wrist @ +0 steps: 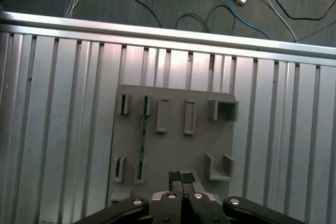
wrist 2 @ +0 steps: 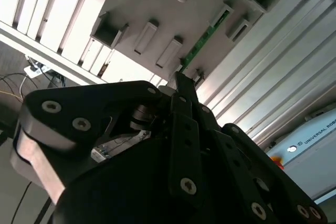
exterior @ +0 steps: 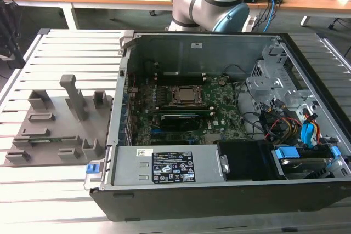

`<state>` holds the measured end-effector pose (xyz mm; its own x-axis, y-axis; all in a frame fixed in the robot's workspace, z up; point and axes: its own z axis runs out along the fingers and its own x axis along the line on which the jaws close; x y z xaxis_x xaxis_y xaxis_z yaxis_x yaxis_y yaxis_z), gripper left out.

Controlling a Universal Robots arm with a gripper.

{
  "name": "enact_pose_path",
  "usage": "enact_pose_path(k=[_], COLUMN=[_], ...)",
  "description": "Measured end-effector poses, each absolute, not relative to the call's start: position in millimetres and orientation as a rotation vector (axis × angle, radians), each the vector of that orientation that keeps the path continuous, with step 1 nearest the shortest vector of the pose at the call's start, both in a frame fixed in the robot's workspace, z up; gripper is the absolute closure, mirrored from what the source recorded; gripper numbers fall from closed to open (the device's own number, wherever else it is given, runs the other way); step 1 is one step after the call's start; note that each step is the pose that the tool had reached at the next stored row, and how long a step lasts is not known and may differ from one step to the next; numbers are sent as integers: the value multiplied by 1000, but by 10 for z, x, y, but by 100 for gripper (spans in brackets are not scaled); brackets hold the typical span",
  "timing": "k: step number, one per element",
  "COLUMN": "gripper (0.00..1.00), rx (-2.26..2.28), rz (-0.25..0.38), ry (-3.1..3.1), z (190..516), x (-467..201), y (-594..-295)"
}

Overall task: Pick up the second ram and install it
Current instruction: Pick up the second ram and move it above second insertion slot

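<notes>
The second ram [wrist: 142,136] is a thin green stick standing on edge in two slots of the grey holder plate [wrist: 173,145]; in the second wrist view the ram [wrist 2: 202,39] shows as a green strip between the plate's holders. My gripper [wrist: 181,177] hangs above the plate, off to one side of the ram and well clear of it. Its two dark fingertips sit together with nothing between them. In the second wrist view the gripper [wrist 2: 184,80] points toward the plate. In the exterior view the holder plate [exterior: 55,124] lies left of the open computer case [exterior: 164,47].
Inside the case lie the green motherboard [exterior: 222,120], the CPU socket [exterior: 184,95] and a black module [exterior: 178,120] beside it. Cables and a drive cage [exterior: 296,119] fill the exterior view's right. A tall grey post [exterior: 74,97] rises from the plate. The slatted aluminium table [exterior: 66,53] carries everything.
</notes>
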<state>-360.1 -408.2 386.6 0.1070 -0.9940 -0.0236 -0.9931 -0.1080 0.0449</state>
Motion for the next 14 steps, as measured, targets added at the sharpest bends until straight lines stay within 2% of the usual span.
enact_pose_path(k=[7,14], gripper=[89,89], rx=[2384,2190], rz=[-73,-76], ry=[-2015,-2230], z=[3865,3841], x=[-3602,-3602], y=[-4080,-4079])
